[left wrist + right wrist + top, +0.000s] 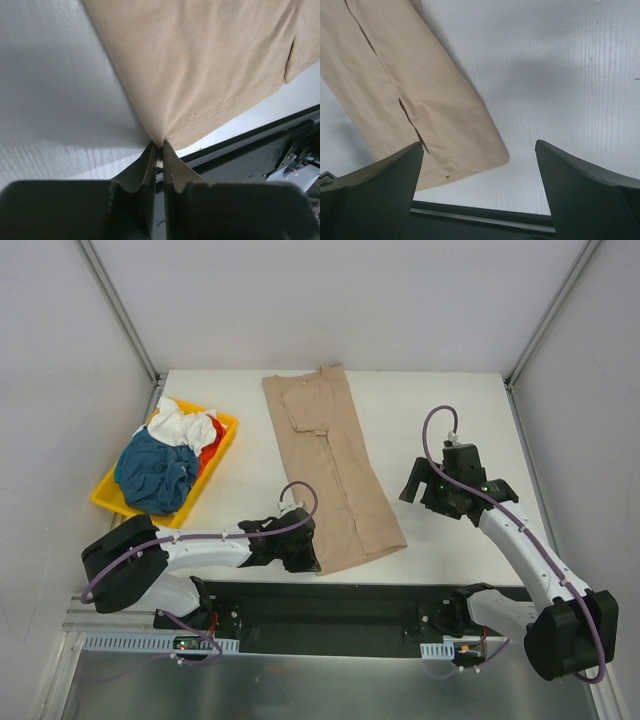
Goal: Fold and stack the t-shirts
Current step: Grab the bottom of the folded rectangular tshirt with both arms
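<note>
Hem corner of tan t-shirt (200, 60) pinched in left hand (161, 146); right hand (479, 145) spread.

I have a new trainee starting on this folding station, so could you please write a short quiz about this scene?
1. True or false: the right tool is shut on the tan t-shirt.
2. Which tool pinches the tan t-shirt's near hem corner? A) left tool B) right tool C) neither
3. Fill in: the crumpled teal t-shirt lies in the yellow ____.

Key:
1. False: its jaws stand wide open, holding nothing.
2. A.
3. tray.
</note>
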You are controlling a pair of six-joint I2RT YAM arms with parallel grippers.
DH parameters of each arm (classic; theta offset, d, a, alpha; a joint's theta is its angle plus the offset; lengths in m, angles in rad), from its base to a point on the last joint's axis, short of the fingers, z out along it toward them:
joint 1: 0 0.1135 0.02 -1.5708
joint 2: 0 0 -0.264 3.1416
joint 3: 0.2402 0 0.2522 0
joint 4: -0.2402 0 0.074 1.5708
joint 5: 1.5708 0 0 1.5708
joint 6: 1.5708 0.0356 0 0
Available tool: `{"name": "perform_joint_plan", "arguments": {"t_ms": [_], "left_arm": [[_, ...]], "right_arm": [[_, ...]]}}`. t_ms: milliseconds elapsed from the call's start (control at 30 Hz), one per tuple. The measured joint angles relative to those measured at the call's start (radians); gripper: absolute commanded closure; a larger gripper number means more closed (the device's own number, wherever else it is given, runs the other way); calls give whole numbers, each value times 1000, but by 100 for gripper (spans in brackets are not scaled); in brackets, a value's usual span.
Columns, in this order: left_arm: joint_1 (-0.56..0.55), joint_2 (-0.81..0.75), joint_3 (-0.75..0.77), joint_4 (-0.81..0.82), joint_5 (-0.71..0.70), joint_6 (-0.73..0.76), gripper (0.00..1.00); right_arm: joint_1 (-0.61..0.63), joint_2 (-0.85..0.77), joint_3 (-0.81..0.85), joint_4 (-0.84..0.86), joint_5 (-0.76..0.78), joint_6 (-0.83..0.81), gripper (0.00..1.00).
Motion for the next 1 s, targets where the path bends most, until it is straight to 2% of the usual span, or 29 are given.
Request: {"name": "perform_joint_plan", "arguments": {"t_ms": [100, 233, 467, 533, 600, 733, 867, 967, 1000], "left_arm": [[0, 3, 0, 3, 8, 3, 100], [0, -8, -2, -11, 15, 2, 100], [0, -157, -63, -100, -13, -32, 100], [0, -191, -78, -128, -18, -46, 100], [0, -208, -87, -149, -21, -56, 100], [0, -237, -106, -195, -34, -85, 100], [0, -299, -134, -247, -61, -121, 100], [0, -358, -151, -282, -82, -139, 100], [0, -372, -154, -292, -89, -144, 100]], "right_arm": [[0, 0, -25, -1, -3, -2, 2], [0, 9, -53, -10, -45, -8, 8], [9, 87, -134, 2, -245, -47, 13], [37, 110, -165, 12, -283, -46, 17], [101, 144, -183, 18, -311, -43, 26], [207, 211, -195, 46, -347, -22, 31], [243, 227, -216, 68, -348, -6, 32], [261, 227, -231, 75, -346, 3, 37], [267, 227, -238, 80, -348, 5, 42]]}}
